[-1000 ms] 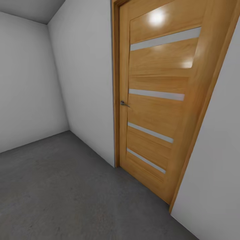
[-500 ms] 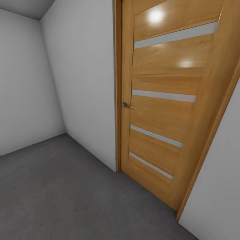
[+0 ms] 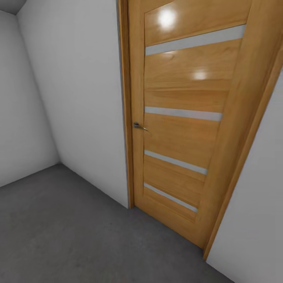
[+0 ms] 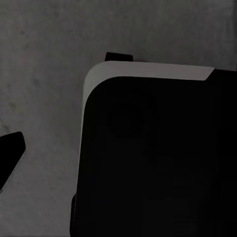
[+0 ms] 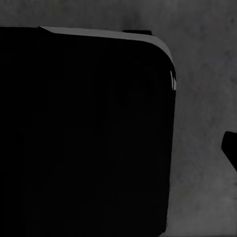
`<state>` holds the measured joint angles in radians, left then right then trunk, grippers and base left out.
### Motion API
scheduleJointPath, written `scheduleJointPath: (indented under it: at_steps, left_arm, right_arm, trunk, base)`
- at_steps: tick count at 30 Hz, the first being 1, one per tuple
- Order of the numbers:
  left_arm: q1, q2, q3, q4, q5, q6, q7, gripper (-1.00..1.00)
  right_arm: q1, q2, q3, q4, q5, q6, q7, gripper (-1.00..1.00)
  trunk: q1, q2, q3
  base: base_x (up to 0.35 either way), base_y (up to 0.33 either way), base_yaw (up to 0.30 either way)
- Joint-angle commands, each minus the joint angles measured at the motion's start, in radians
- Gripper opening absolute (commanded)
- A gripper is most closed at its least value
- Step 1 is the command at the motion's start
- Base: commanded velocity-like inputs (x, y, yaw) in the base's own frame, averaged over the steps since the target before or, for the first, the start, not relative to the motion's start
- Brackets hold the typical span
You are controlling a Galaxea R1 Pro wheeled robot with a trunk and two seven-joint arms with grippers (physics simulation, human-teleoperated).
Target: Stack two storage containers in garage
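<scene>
here, head view, going left to right:
wall: plain white-grey wall (image 3: 78,98) meets a second one at a corner on the far left.
floor: dark grey, rough concrete-like floor (image 3: 70,236) runs up to the wall and door.
door: closed honey-coloured wooden door (image 3: 181,129) with four pale horizontal strips, a small metal lever handle (image 3: 138,126) on its left edge.
left wrist view: black rounded robot body (image 4: 153,158) above the grey floor.
right wrist view: the same kind of black body (image 5: 84,133) over floor.
grippers: cannot tell whether spread or pressed together.
place: this is the garage.
</scene>
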<state>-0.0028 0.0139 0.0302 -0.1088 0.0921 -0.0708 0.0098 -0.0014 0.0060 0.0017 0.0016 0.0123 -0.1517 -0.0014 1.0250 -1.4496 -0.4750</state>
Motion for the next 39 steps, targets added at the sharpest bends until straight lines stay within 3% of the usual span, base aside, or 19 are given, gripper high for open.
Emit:
scheduleJointPath:
  at_steps: [1,17,39]
  left_arm:
    - [0.0,0.0,0.002,0.001,0.009,-0.003,-0.001,1.0]
    - [0.0,0.0,0.005,0.0,0.009,-0.003,-0.001,1.0]
    - [0.0,0.0,0.004,0.003,0.009,-0.003,-0.002,1.0]
  right_arm:
    - [0.0,0.0,0.0,0.0,0.001,-0.003,0.0,1.0]
    - [0.0,0.0,0.0,0.001,0.002,-0.003,0.0,1.0]
    - [0.0,0.0,0.001,0.0,0.002,-0.005,0.002,1.0]
  trunk:
    - [0.0,0.0,-0.001]
    - [0.0,0.0,-0.001]
    - [0.0,0.0,-0.001]
  base:
    - [0.021,0.01,-0.246]
    - [0.006,0.003,-0.236]
    - [0.244,0.168,-0.017]
